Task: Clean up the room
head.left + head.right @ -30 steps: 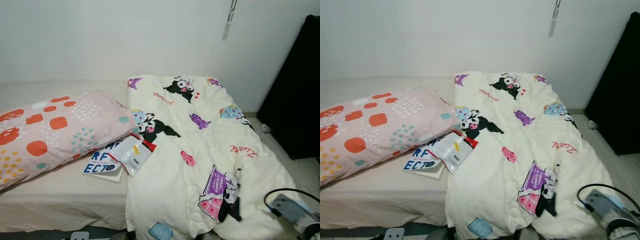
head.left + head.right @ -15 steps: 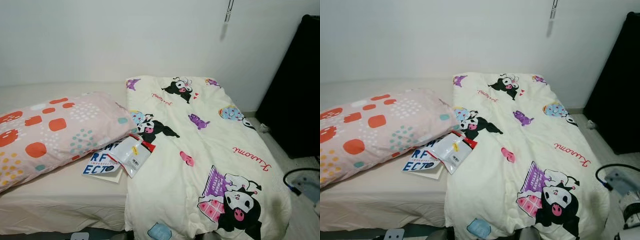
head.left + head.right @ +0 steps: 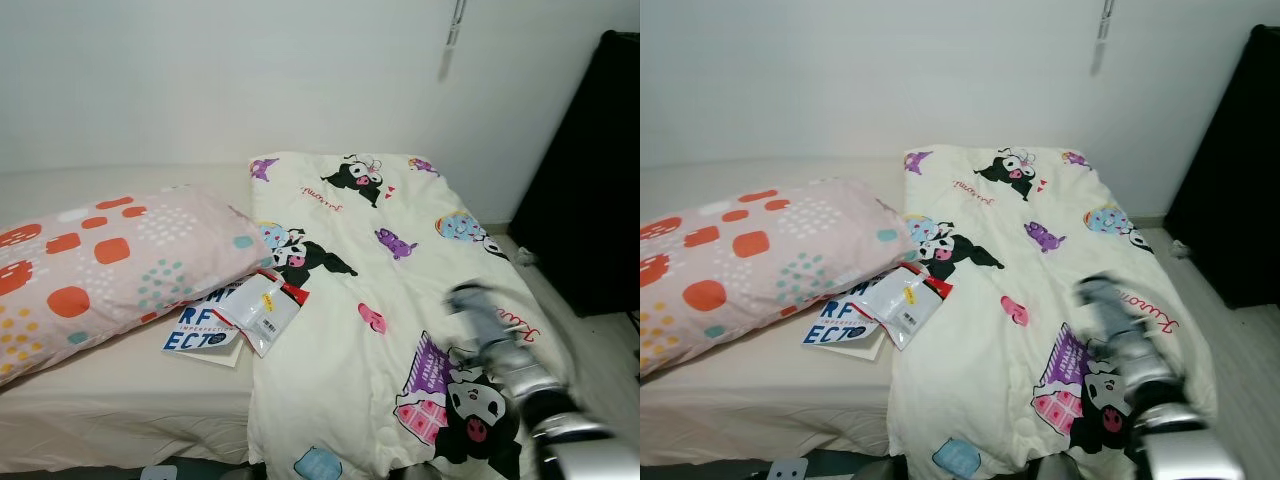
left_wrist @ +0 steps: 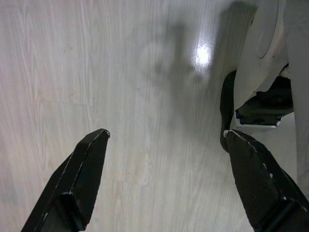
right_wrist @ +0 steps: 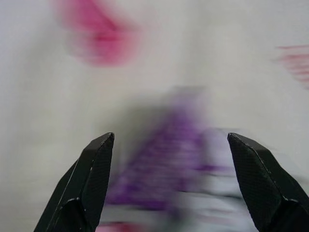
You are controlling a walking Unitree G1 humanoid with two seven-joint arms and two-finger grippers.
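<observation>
A cream quilt (image 3: 400, 250) with cartoon prints lies spread over the right half of the bed. A pink pillow (image 3: 110, 265) with orange spots lies on the left half. Between them are a white book (image 3: 198, 330) with blue letters and a clear plastic packet (image 3: 262, 312) resting on it. My right arm (image 3: 505, 355) shows blurred above the quilt's lower right part. My right gripper (image 5: 171, 140) is open, with the quilt's purple print (image 5: 169, 164) between its fingers' line of sight. The left gripper (image 4: 166, 133) hangs open over the floor.
A tall black piece of furniture or curtain (image 3: 590, 170) stands right of the bed, with a strip of floor between. The bare mattress (image 3: 120, 390) shows below the pillow. Pale wood floor (image 4: 120, 72) and part of my own body (image 4: 270, 58) lie under the left gripper.
The folded lower corner of the quilt has come flat, showing a black cartoon figure. My right arm has swung up from the lower right corner to over the quilt.
</observation>
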